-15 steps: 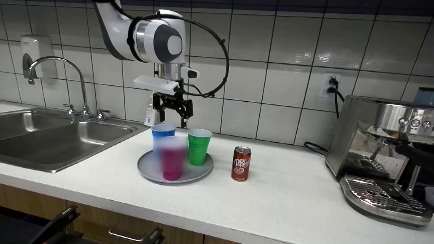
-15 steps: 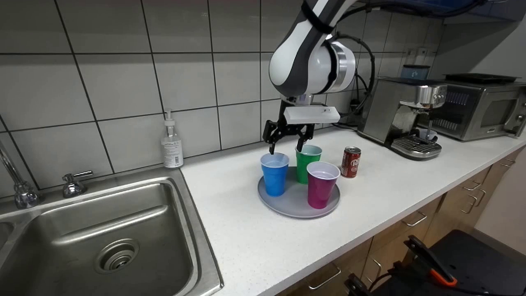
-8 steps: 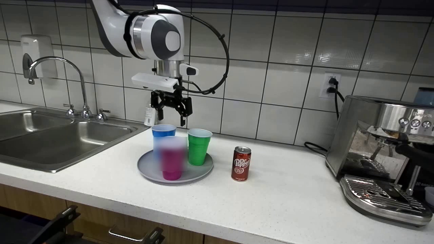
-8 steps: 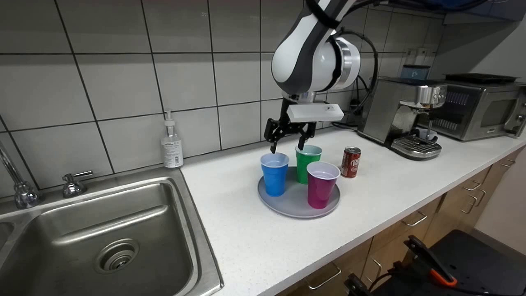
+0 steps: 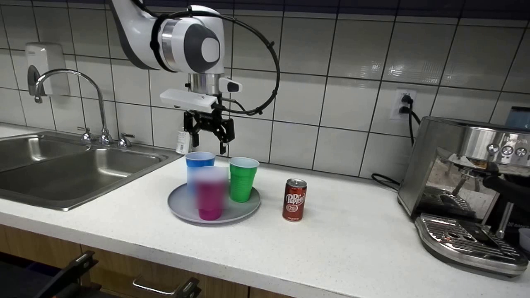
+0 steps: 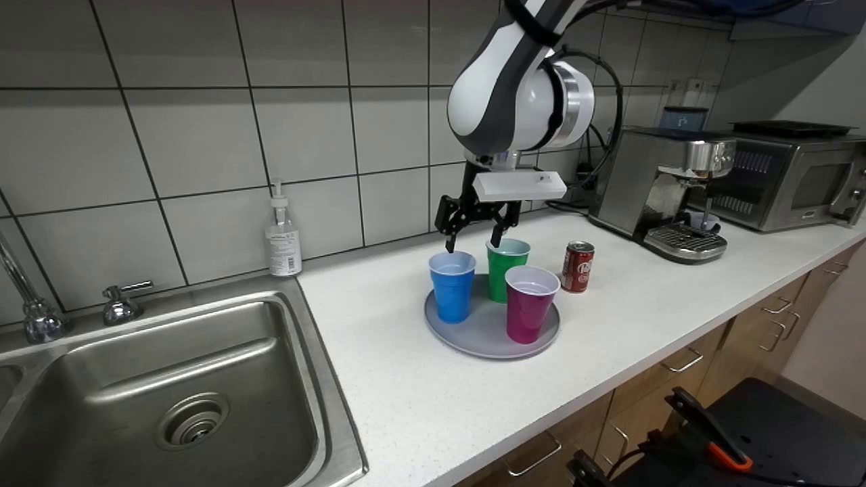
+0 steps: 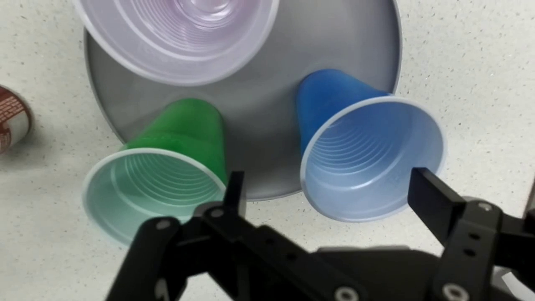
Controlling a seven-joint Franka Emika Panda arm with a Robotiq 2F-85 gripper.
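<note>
Closest to me, a glossy magenta plastic cup (image 6: 531, 308) is standing upright on a smooth, round grey plate (image 6: 484, 343), which is lying flat on the speckled white desk (image 6: 406, 379). Behind it, a blue plastic cup (image 6: 452, 291) and a green plastic cup (image 6: 498, 274) are sharing the plate, both upright and tapering towards their bases; fine ridges are ringing their pale insides. A cylindrical Dr Pepper can (image 6: 577, 268) is sitting on the desk just beside the plate. The black gripper (image 6: 473, 244) is hanging by the blue and green rims, its jaws standing released and wide apart; I can't tell whether they're touching either cup. Farther back, a boxy, shiny steel espresso machine (image 6: 628, 186) is standing before glazed square tiles (image 6: 304, 135).
</note>
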